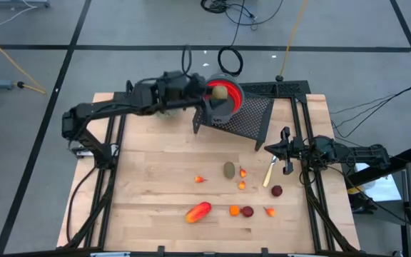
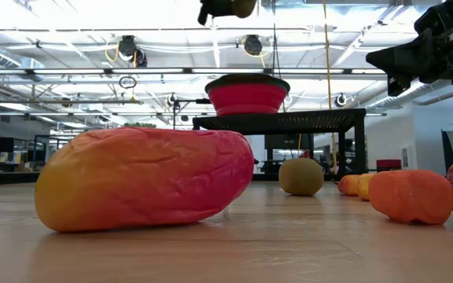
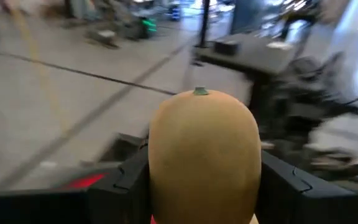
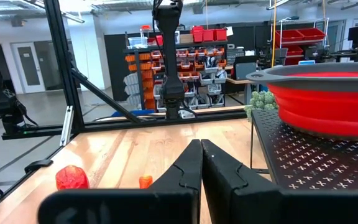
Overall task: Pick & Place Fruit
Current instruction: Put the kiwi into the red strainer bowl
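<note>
My left gripper (image 1: 218, 93) hangs over the red bowl (image 1: 232, 96), shut on one olive-brown oval (image 3: 204, 155); the low view shows this oval (image 2: 244, 8) high above the bowl (image 2: 246, 94). The second olive-brown oval (image 1: 229, 169) lies on the table, as do the long red-orange piece (image 1: 198, 211) and several small orange and dark-red bits around (image 1: 242, 185). My right gripper (image 1: 285, 153) is shut and empty, hovering near the table's right edge (image 4: 201, 162). My left gripper pinches the olive-brown oval by its two long sides (image 3: 160, 168), one finger (image 3: 129, 180) on each side. The fingers reach in from the table's left. The oval's small green tip (image 3: 200, 91) points away from the wrist. It is lifted clear, above the red bowl.
The red bowl stands on a black perforated stand (image 1: 248, 114) at the table's far edge. A bunch of green grapes sits beside the stand. A pale yellow stick (image 1: 270, 171) lies near my right gripper. Bare wood (image 1: 148, 185) lies left of the fruit.
</note>
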